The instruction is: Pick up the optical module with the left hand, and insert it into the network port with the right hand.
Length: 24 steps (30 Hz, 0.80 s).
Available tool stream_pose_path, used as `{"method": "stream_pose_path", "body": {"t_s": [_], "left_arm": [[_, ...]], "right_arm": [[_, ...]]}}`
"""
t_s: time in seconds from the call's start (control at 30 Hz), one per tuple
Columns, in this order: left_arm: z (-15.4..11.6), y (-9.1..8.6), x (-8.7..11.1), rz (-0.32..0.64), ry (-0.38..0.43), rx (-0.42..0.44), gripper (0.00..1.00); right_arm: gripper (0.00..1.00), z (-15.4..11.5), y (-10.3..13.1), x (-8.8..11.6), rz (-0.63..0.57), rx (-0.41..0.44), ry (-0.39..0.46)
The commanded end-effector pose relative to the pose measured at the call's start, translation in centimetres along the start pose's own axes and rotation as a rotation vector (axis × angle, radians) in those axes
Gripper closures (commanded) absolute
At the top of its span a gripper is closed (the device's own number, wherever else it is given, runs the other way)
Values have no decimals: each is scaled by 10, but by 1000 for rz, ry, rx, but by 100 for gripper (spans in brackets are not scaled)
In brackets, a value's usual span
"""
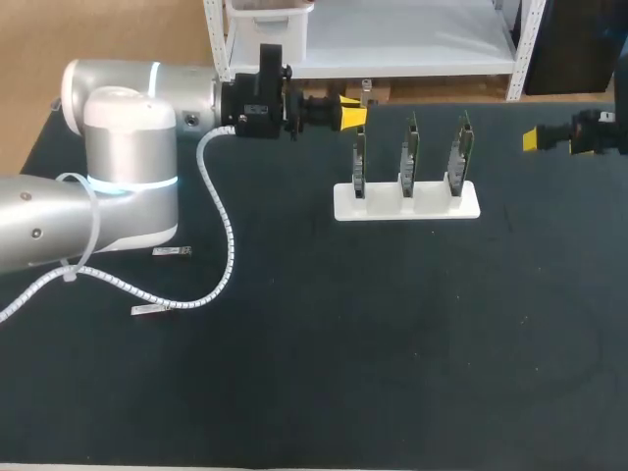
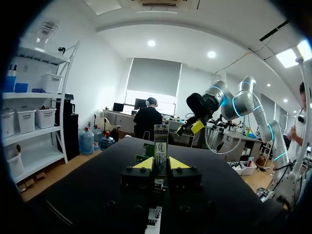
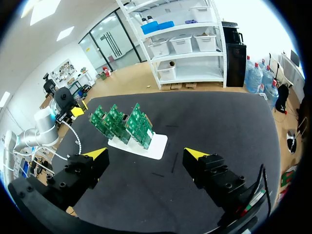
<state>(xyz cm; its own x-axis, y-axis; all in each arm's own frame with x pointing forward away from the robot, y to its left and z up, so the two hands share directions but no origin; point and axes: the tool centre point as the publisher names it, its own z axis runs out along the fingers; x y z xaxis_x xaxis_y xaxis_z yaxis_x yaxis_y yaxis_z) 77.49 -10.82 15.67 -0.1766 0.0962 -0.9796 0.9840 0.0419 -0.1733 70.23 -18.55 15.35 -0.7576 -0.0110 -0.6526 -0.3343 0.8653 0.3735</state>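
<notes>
**Head view.** The left gripper (image 1: 349,111) hangs over the far side of the desk (image 1: 392,343). It is just beside a white stand (image 1: 406,202) that carries three upright green circuit boards (image 1: 406,157). The right gripper (image 1: 538,139) shows at the desk's right edge, well apart from the stand. Two small silver pieces (image 1: 172,252) lie on the desk by the left arm. This view does not show how either gripper is set.

**Left wrist view.** The left fingers (image 2: 144,164) are narrow and clamp the optical module (image 2: 161,141) from both sides. The module is a slim upright metal bar with a green-and-white label, and it rises above the yellow tips.

**Right wrist view.** The right fingers stand wide apart and hold nothing. The stand and boards are ahead of them on the desk.
</notes>
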Motion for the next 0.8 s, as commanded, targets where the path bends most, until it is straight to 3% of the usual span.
{"method": "stream_pose_path", "body": {"t_s": [0.03, 0.33, 0.5, 0.57, 0.73, 0.8], "left_arm": [[1, 2, 0, -1, 0, 2, 100], [1, 2, 0, -1, 0, 2, 100], [1, 2, 0, -1, 0, 2, 100], [1, 2, 0, -1, 0, 2, 100], [1, 2, 0, -1, 0, 2, 100], [1, 2, 0, -1, 0, 2, 100]], "right_arm": [[0, 0, -4, -13, -72, -70, -14], [0, 13, 20, -62, -465, -439, 70], [0, 26, 40, -83, -628, -613, 146], [0, 32, 48, -93, -669, -733, 168], [0, 49, 76, -100, -809, -891, 256], [0, 54, 84, -100, -828, -901, 260]]}}
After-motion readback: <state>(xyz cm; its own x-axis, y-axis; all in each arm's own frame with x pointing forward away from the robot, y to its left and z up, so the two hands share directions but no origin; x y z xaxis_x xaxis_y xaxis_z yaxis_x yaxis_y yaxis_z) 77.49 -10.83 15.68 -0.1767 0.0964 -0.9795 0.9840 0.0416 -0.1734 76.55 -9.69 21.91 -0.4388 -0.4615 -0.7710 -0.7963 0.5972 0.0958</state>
